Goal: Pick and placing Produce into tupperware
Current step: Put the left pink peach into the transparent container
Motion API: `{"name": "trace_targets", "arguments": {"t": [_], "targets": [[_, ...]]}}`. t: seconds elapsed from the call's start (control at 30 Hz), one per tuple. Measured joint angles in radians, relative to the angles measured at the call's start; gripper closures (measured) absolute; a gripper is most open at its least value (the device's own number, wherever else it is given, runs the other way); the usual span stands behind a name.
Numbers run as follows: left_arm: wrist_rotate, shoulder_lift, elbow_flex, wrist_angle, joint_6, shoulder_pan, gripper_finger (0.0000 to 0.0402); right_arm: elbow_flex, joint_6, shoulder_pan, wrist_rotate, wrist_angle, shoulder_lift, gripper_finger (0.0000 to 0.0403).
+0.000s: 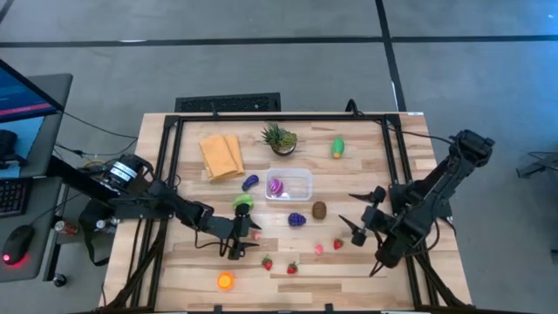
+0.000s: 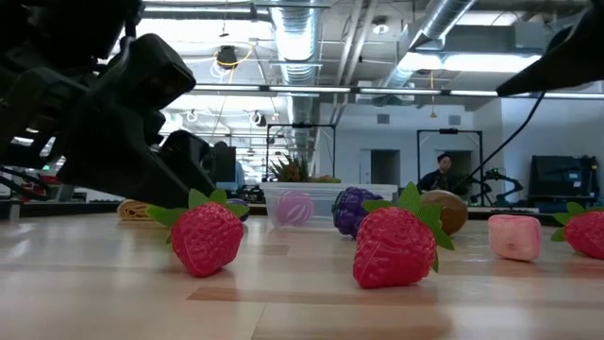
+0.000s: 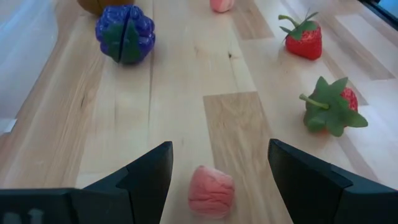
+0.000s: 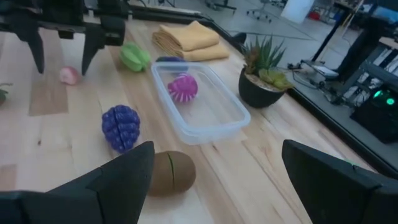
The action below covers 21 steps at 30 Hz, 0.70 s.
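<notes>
A small pink toy piece (image 3: 211, 191) lies on the wooden table between the open fingers of my left gripper (image 3: 217, 177), which stand on either side of it without touching; the high view shows this gripper (image 1: 244, 237) near the table's front left. The clear tupperware (image 1: 289, 185) sits mid-table with a magenta fruit (image 4: 182, 88) inside. Purple grapes (image 1: 297, 219) and a brown kiwi (image 1: 319, 209) rest just near of it. My right gripper (image 1: 356, 218) hovers open to the right of them, holding nothing.
Strawberries (image 1: 267, 263) (image 1: 292, 269) (image 1: 338, 245), an orange (image 1: 226, 281) and another pink piece (image 1: 318, 249) lie toward the near edge. A green fruit (image 1: 242, 202) and a purple eggplant (image 1: 251, 182) sit left of the tupperware. The yellow cloth (image 1: 221, 155), potted plant (image 1: 279, 138) and a green vegetable (image 1: 338, 147) are at the back.
</notes>
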Motion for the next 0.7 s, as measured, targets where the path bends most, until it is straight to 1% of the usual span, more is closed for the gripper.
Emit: {"name": "trace_targets", "arguments": {"t": [0.33,0.7], "targets": [[-0.004,0.0,0.0,-0.063,-0.05,0.0,0.0146,0.0,0.017,0.008,0.018,0.0,0.0,0.0058],[-0.007,-0.001,-0.001,-0.093,-0.052,0.015,0.0146,0.0,0.017,0.008,0.023,0.004,0.0,0.0058]]}}
